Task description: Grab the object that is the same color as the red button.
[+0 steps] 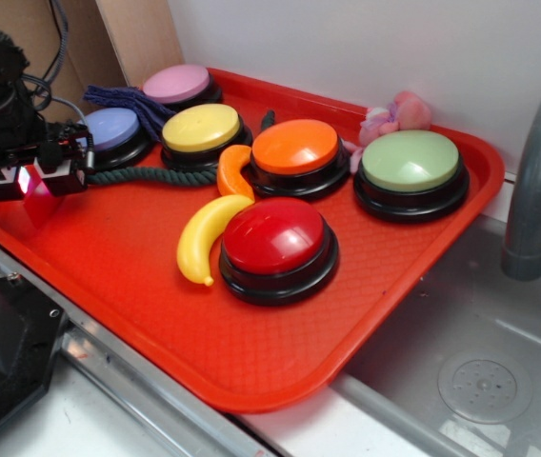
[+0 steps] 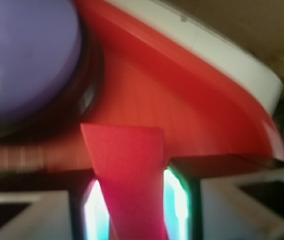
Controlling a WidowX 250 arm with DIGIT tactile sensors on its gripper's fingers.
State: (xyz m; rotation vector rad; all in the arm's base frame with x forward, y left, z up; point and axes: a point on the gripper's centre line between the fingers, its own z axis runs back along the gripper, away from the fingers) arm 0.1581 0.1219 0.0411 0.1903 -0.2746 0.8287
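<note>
While the red button (image 1: 276, 238) sits mid-tray beside the yellow banana (image 1: 206, 238), the exterior view shows the gripper (image 1: 37, 181) at the red tray's (image 1: 251, 362) left corner, near the purple button (image 1: 110, 129), with the small red wedge (image 1: 40, 184) pinched between its jaws. From the wrist view, the wedge (image 2: 127, 170) stands clamped between both fingers (image 2: 179, 200). Keeping the squeeze firm and lifting straight should prevent slipping.
</note>
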